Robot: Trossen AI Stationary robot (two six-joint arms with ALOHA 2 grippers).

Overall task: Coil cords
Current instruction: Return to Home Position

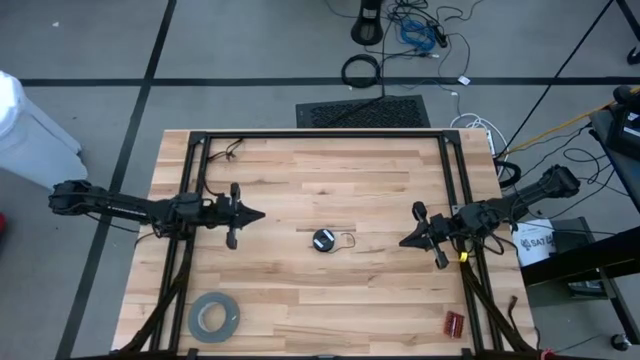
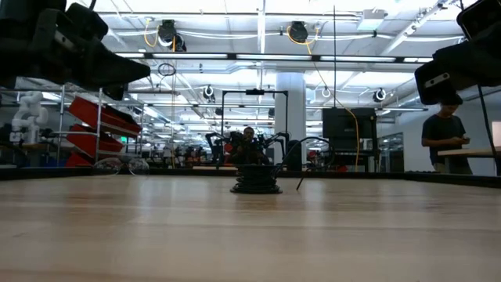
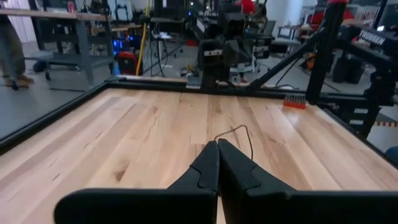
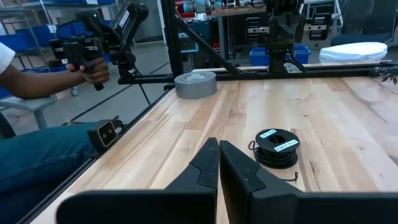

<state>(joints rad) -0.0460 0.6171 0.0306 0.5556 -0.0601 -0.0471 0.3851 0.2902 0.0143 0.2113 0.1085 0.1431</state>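
The left gripper (image 1: 260, 214) and right gripper (image 1: 404, 241) hang pinched shut on nothing, one on each side of the spool (image 1: 323, 240) at mid-table. To go home cleanly I'd draw each straight back and high, clear of the wire (image 1: 347, 237) looping loose beside the spool. I count one spool, one wire, one tape roll (image 1: 214, 317).

- A grey floor (image 1: 100, 60) crossed by dark lines surrounds the pale wooden plank worktop (image 1: 330, 300) with its black metal frame.
- A black perforated floor mat (image 1: 363, 112) lies just beyond the worktop's far edge, with loose black and blue cables (image 1: 415, 35) farther off.
- The hall has a white ceiling with long strip lights (image 2: 235, 39) and a white column (image 2: 290, 110).
- Red bins on metal shelves (image 2: 98, 125) stand at the left of the low view.
- A person in a dark top (image 2: 445, 133) stands at the right of the low view.
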